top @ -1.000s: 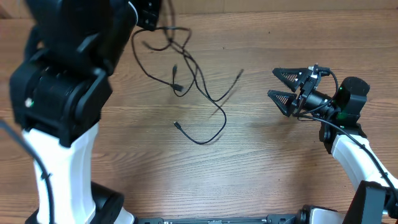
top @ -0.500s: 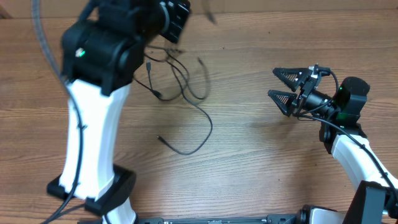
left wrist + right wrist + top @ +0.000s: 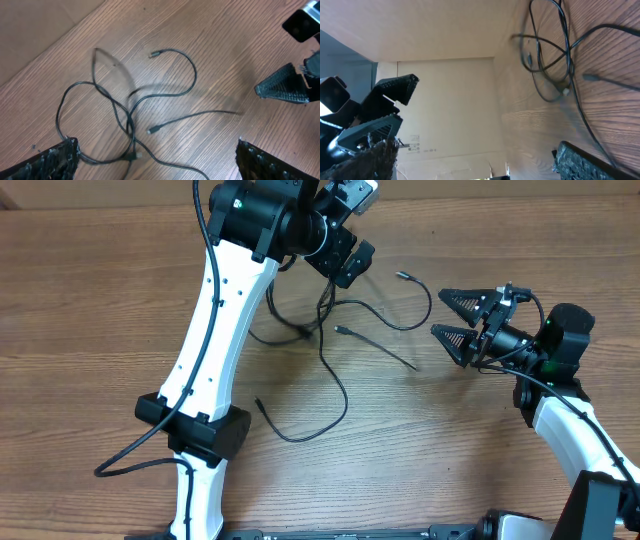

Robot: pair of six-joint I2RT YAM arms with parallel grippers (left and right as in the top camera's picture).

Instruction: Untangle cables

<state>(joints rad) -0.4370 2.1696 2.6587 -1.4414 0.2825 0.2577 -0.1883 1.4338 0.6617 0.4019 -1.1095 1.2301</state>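
The cables [image 3: 305, 332] are thin black cords lying loosely crossed on the wooden table, just below my left gripper [image 3: 358, 228]. One plug end [image 3: 400, 276] points away from my right gripper [image 3: 445, 320]. A straighter cord [image 3: 378, 348] runs out to the right, and a long loop [image 3: 300, 437] trails toward the table's front. In the left wrist view the cables [image 3: 125, 115] lie on the wood under my left gripper [image 3: 160, 165], whose jaws stand wide open and hold nothing. My right gripper [image 3: 477, 162] is open and empty, and its view has the cables [image 3: 555, 60] at the upper right.
My left arm's white link [image 3: 215, 330] slants across the table's left half from its base [image 3: 195, 435]. A cardboard wall [image 3: 445, 100] stands behind the table. The right arm's finger [image 3: 282, 87] shows at the left wrist view's right edge.
My left arm has swung right along the far side and its jaws have opened, letting go of the cables. They now lie spread further right. The right arm has not moved.
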